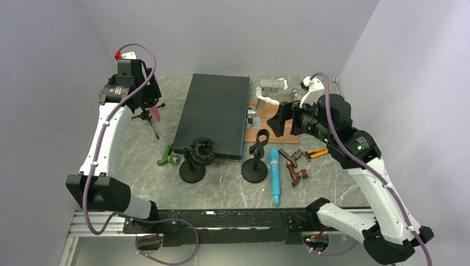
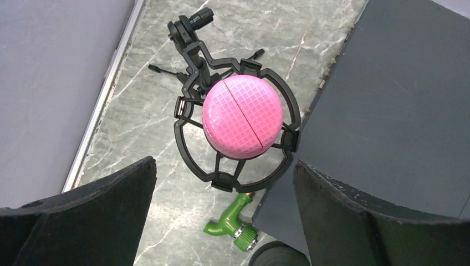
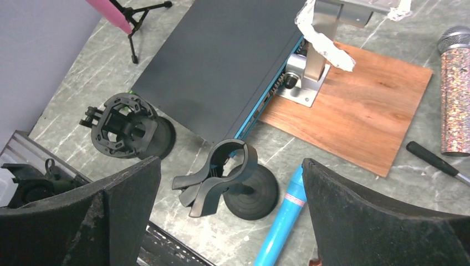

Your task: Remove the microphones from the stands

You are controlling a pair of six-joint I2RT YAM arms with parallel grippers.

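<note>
A pink microphone (image 2: pixel 242 116) sits head-up in a black shock mount (image 2: pixel 184 145) on a small tripod stand (image 1: pixel 149 124) at the far left of the table; it also shows in the top view (image 1: pixel 156 113). My left gripper (image 2: pixel 224 162) hangs directly above it, open wide, one finger on each side and clear of the mount; in the top view the left gripper (image 1: pixel 143 100) covers most of the microphone. My right gripper (image 3: pixel 231 161) is open and empty, high up and short of a black clip stand (image 3: pixel 221 174) in the middle of the table.
A black box (image 1: pixel 213 113) lies right of the tripod, close to the shock mount. A green tap (image 2: pixel 235 221) lies by its near corner. An empty shock-mount stand (image 1: pixel 197 158), a blue microphone (image 1: pixel 274 174), a wooden board (image 3: pixel 366 105) and pliers (image 1: pixel 316 152) lie mid-table.
</note>
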